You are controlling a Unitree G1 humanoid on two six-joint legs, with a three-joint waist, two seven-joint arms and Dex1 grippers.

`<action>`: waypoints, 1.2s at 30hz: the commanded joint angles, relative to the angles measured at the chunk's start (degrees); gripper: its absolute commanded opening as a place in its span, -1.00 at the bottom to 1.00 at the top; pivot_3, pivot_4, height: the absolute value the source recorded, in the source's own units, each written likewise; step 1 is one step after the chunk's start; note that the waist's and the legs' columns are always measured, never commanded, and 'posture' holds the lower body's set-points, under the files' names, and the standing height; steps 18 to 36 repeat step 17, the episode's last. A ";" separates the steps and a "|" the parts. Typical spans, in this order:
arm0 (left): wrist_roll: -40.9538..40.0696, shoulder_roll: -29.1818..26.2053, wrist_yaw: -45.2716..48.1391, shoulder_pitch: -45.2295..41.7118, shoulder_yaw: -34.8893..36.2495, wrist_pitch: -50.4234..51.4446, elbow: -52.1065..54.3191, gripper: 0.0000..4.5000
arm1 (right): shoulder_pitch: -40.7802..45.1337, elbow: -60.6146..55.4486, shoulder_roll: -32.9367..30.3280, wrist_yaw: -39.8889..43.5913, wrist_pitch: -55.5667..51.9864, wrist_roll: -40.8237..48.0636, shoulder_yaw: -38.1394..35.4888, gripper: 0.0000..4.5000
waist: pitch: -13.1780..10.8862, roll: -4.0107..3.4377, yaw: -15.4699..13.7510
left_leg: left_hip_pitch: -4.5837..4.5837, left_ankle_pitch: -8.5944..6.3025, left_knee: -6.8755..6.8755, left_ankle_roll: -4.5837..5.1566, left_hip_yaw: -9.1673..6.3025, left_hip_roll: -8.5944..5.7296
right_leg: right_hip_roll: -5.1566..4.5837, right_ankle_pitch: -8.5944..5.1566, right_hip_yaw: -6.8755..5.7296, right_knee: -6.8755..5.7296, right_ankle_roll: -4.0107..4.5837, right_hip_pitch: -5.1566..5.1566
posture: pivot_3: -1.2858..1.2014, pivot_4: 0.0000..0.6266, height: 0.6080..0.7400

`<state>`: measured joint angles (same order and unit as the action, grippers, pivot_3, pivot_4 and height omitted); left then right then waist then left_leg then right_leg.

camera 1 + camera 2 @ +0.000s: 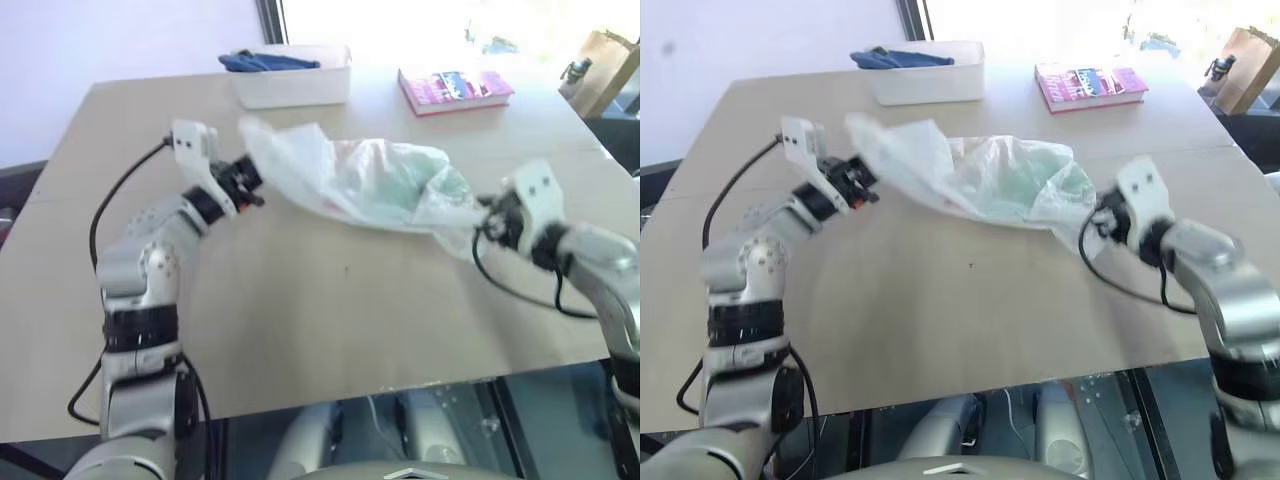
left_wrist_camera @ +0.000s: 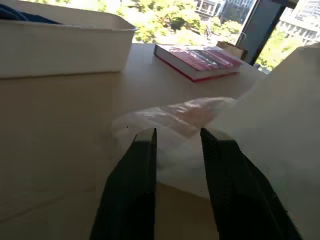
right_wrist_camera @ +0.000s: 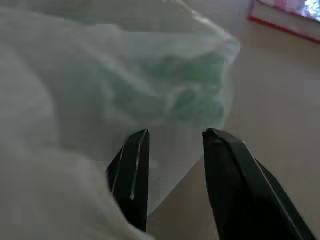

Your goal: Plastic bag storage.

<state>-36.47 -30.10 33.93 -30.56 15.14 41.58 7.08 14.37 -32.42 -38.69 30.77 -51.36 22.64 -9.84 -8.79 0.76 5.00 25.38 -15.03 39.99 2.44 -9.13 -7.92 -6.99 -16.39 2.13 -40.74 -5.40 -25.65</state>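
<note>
Plastic bag [image 1: 350, 180], thin, white and see-through, lies crumpled across the middle of a tan table [image 1: 330, 310], stretched out between the robot's two arms. Something green shows faintly through the plastic toward its right half.

At the bag's left end is the left gripper [image 1: 250, 180], its two black fingers [image 2: 135, 185] spread apart. In the left wrist view a fold of the bag sits in the gap between them, with no pinch on it.

At the bag's right end is the right gripper [image 1: 487, 215]. Its fingers [image 3: 132, 172] also stand apart, with the bag's edge lying between and ahead of them, loose rather than clamped.

Toward the far edge of the table stand a white tub [image 1: 292, 75] holding a blue cloth [image 1: 262, 61], and, well to its right, a pink book [image 1: 455, 90] lying flat.
</note>
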 commanded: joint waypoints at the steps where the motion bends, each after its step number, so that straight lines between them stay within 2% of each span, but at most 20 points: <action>1: -5.63 -6.00 4.50 6.75 4.67 4.42 7.63 0.47 | -10.75 -14.11 -2.07 5.57 -2.83 9.41 -16.65 0.52 | 0.03 -0.05 -0.89 | -0.37 0.00 -0.07 0.00 0.10 0.01 | 0.03 0.00 0.10 0.02 0.00 0.33 | 0.03 -0.52 1.00; 3: -6.06 -9.92 7.70 11.14 6.29 3.97 9.06 0.87 | -19.58 -18.32 -3.33 9.94 -4.49 13.75 -24.82 0.94 | 0.01 -0.09 -2.04 | -1.98 -0.09 -0.85 0.13 0.29 0.09 | 0.20 -0.01 0.25 0.48 -0.02 1.70 | 0.03 -0.52 1.00; 4: -6.10 -11.33 8.51 12.70 6.83 3.72 9.51 0.95 | -22.95 -19.50 -3.98 11.45 -4.55 15.16 -27.81 0.99 | -0.01 -0.05 -2.66 | -2.74 -0.20 -1.35 0.30 0.30 0.23 | 0.44 0.04 0.25 0.93 -0.11 2.38 | 0.03 -0.52 1.00; 6: -6.17 -14.24 10.84 17.88 8.74 3.64 10.41 0.95 | -30.12 -21.00 -3.67 14.05 -3.19 16.86 -34.56 0.99 | 0.03 -0.09 -3.54 | -3.63 -0.22 -1.69 0.31 0.33 0.36 | 0.51 0.02 0.24 1.20 -0.11 3.19 | 0.03 -0.52 1.00; 9: -5.62 -16.15 13.74 25.07 10.76 1.99 11.88 0.95 | -37.26 -20.56 -3.06 16.83 -0.36 17.34 -40.28 0.99 | 0.11 -0.17 -4.44 | -3.66 -0.24 -1.71 0.33 0.39 0.42 | 0.54 0.03 0.27 1.42 -0.12 3.27 | 0.03 -0.52 1.00; 13: -6.82 -16.67 13.98 28.34 12.61 1.87 13.02 0.95 | -41.57 -16.88 -3.36 18.71 3.86 15.76 -42.46 0.99 | 0.15 -0.09 -5.45 | -3.57 -0.25 -1.72 0.34 0.38 0.48 | 0.58 0.28 0.26 1.87 -0.16 3.34 | 0.03 -0.52 1.00; 36: -6.37 -16.63 13.16 29.52 13.84 1.29 13.77 0.95 | -42.06 -14.34 -4.18 18.34 6.44 14.93 -41.23 0.99 | 0.15 -0.09 -5.86 | -3.53 -0.30 -1.77 0.39 0.41 0.50 | 0.37 0.29 0.27 1.98 -0.16 3.34 | 0.03 -0.52 1.00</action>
